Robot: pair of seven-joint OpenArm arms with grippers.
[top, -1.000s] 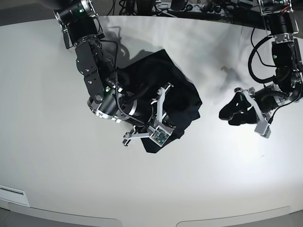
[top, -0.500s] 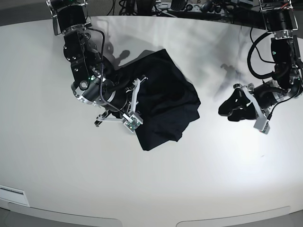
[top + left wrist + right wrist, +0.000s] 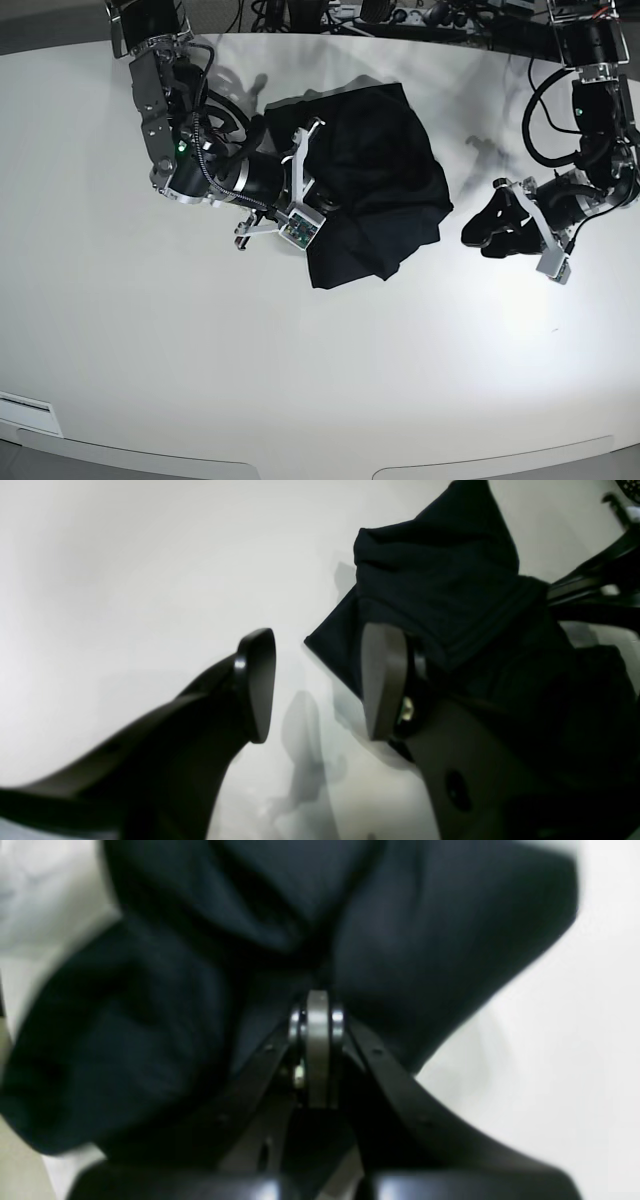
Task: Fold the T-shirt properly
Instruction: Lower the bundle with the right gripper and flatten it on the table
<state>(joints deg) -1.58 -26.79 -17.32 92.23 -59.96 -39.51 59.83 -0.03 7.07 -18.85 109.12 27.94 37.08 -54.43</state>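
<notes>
Gripping T-shirt (image 3: 375, 185), right jaws (image 3: 317, 990) closed, left jaws (image 3: 315, 685) parted, empty

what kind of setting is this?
Likely a robotics lab bench: a bare white table, two black arms, a T-shirt under the right end effector, and cables behind.

right gripper (image 3: 322, 205) — now further up the table, clamped on cloth | T-shirt (image 3: 385, 190) — bundle shifted up and toward the left arm's side, bunched higher
</notes>
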